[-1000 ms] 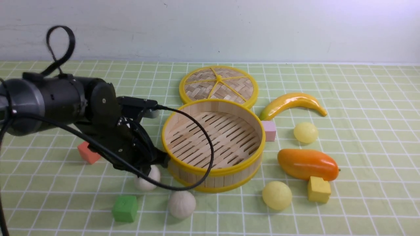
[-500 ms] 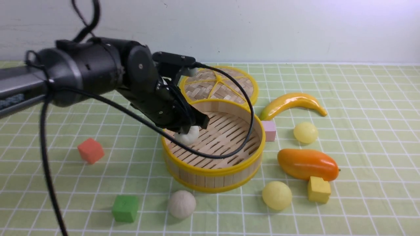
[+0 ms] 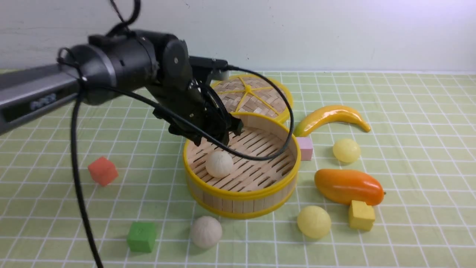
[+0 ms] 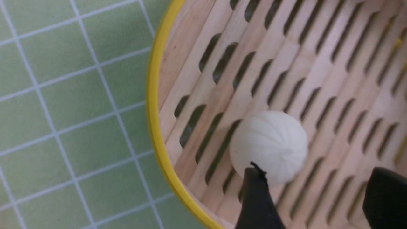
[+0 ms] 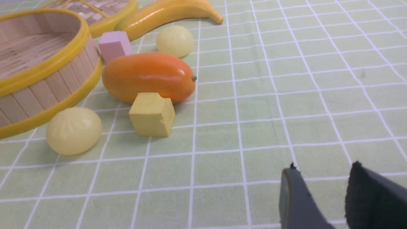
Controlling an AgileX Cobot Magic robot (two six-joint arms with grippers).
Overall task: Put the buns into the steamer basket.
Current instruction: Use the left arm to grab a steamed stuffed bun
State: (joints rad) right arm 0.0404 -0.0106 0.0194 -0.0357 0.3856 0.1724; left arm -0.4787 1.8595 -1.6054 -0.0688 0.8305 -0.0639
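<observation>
The steamer basket (image 3: 238,195) stands mid-table. One off-white bun (image 3: 219,164) lies on its slatted floor near the left wall; it also shows in the left wrist view (image 4: 268,146). My left gripper (image 3: 215,136) hovers just above that bun, open and empty (image 4: 314,178). A second off-white bun (image 3: 206,232) lies on the cloth in front of the basket. Two pale yellow buns (image 3: 314,222) (image 3: 346,150) lie to its right. My right gripper (image 5: 322,168) shows only in its wrist view, low over bare cloth, jaws apart and empty.
The woven lid (image 3: 247,96) lies behind the basket. A banana (image 3: 331,117), an orange mango (image 3: 347,186), a pink cube (image 3: 305,148) and a yellow cube (image 3: 360,215) are on the right. A red cube (image 3: 102,171) and a green cube (image 3: 141,236) are on the left.
My left gripper lifted an off-white bun from beside the basket, carried it over the rim, and opened. The bun now lies on the basket floor.
</observation>
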